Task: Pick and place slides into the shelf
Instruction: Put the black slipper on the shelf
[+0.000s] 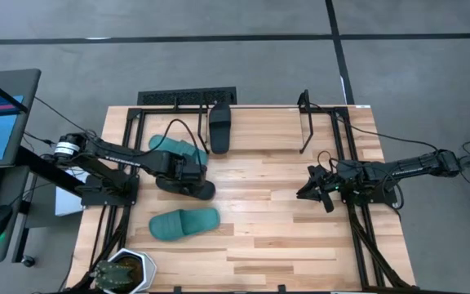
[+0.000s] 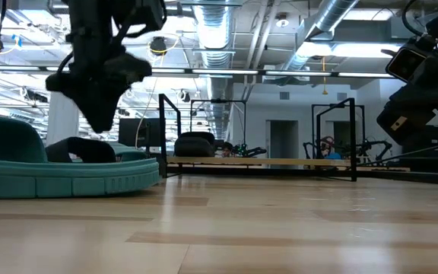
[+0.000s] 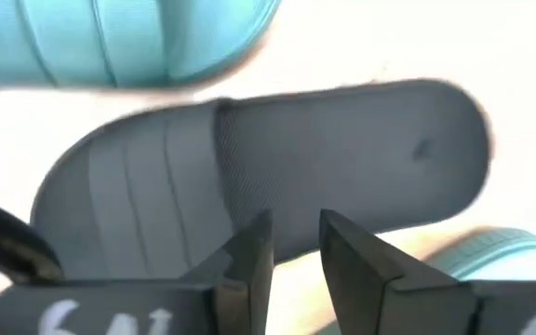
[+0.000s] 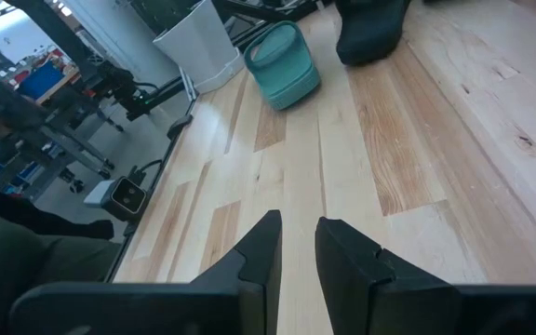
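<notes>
My left gripper (image 1: 194, 173) (image 3: 296, 233) hovers partly open above a black slide (image 1: 196, 190) (image 3: 342, 158) that lies sole-down on the table. In the low view its fingers (image 2: 101, 122) point down, clear of that slide (image 2: 82, 149). One teal slide (image 1: 178, 149) lies just beyond the left arm. The other teal slide (image 1: 184, 223) (image 2: 52, 173) lies nearer the near edge. A second black slide (image 1: 219, 126) (image 2: 196, 143) rests on the shelf (image 1: 304, 122) at the far edge. My right gripper (image 1: 308, 189) (image 4: 298, 233) waits partly open above the table's right side.
A black slotted grille (image 1: 188, 98) lies behind the shelf's left end. A potted plant (image 1: 121, 273) stands at the near-left corner. A screen and a keyboard sit off the table's left edge. Bare wood (image 1: 276, 212) stretches between the two arms.
</notes>
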`<action>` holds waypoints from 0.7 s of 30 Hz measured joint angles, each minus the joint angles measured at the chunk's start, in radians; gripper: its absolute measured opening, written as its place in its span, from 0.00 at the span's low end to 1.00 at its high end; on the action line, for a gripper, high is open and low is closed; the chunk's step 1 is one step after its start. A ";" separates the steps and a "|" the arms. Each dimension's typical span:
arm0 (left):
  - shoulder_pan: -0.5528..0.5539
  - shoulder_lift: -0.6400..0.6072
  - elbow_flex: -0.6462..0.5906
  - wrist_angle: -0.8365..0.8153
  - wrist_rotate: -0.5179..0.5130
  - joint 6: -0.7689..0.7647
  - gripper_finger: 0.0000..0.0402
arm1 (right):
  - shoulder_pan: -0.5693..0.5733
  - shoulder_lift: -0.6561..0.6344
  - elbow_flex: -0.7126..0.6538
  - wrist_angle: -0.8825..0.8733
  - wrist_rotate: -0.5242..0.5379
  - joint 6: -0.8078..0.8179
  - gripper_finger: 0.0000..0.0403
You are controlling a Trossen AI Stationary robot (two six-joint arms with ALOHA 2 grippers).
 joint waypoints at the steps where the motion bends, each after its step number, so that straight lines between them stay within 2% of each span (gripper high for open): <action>1: 0.000 0.000 0.011 -0.013 -0.006 0.000 0.19 | 0.000 0.000 0.000 0.000 0.000 0.000 0.15; 11: 0.000 0.005 0.022 -0.092 -0.024 -0.055 0.16 | 0.000 0.000 0.000 0.000 0.000 0.000 0.15; 21: 0.001 0.005 0.022 -0.026 -0.025 -0.059 0.19 | 0.000 0.000 0.000 0.000 0.000 0.000 0.15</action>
